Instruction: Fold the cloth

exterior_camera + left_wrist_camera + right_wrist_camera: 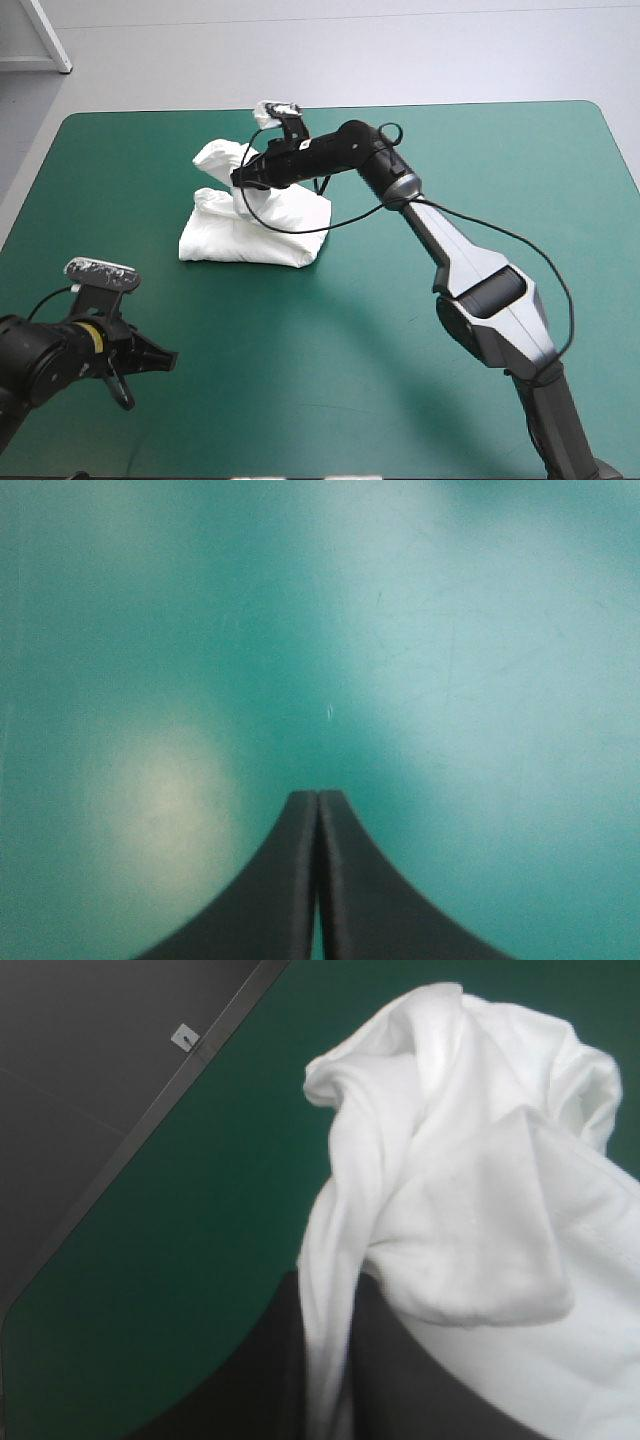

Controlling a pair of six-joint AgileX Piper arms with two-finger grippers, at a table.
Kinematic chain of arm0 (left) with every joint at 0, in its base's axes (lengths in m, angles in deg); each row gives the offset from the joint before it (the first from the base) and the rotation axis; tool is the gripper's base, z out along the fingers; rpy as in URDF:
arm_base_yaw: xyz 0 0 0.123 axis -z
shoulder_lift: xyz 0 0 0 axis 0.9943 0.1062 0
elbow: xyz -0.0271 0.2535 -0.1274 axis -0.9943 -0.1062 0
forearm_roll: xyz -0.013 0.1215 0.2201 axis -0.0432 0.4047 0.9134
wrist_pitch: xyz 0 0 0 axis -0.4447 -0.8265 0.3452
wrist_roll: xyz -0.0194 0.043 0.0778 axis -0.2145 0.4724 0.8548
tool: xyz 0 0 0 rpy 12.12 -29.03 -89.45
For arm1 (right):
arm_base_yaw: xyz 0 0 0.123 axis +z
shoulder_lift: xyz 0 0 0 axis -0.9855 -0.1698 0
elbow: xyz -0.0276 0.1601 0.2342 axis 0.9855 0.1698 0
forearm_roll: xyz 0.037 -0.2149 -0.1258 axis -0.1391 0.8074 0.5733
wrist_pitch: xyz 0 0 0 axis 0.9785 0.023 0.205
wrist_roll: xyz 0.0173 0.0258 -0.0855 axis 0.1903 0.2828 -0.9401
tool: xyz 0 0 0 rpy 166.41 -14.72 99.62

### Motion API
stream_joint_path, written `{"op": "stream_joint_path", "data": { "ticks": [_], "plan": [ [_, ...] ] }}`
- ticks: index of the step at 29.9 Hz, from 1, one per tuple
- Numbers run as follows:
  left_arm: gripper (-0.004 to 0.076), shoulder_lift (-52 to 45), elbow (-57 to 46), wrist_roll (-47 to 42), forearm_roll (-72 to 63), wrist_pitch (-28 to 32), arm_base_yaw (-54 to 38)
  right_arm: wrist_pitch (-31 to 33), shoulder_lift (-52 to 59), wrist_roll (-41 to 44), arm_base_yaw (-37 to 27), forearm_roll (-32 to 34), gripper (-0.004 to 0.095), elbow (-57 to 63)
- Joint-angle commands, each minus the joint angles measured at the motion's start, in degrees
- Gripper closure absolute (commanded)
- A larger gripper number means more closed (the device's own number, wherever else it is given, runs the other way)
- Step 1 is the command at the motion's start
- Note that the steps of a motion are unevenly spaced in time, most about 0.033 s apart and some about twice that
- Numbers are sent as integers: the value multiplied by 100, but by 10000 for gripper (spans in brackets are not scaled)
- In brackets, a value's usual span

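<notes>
At 11 o'clock off centre, T-shirt (255, 235) lies half-bundled; your right gripper (243, 182) pinches its top fold. Left gripper (318, 815) at 8 o'clock, closed on nothing, over cover (400, 380). Cloth looks light, limp, likely to sag: grab hems or corners

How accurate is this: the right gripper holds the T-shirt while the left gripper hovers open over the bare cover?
One error: the left gripper is shut, not open; the left wrist view shows its fingers meeting. The right gripper does hold the T-shirt.
</notes>
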Motion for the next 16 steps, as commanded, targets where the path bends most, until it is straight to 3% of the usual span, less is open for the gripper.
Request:
{"op": "stream_joint_path", "data": {
  "ticks": [1,4,7,11,13,16],
  "plan": [
    [732,-486,-254,-150,30,-229,15,-249,-159,-1,171,-370,923,-813],
    [732,-794,-443,-150,30,-229,15,-182,-471,-93,217,-485,874,-1110],
    [732,-950,-481,-163,30,-229,15,63,-521,-93,203,-413,707,-1182],
    [732,-1004,-484,-172,30,-229,15,564,-328,-108,82,-286,311,-1194],
    [732,-1004,-484,-213,30,-229,15,863,-187,53,-5,-96,180,-1194],
    [732,-1004,-484,-345,-22,-229,15,1423,48,517,-174,248,162,-1194]
  ]
}}
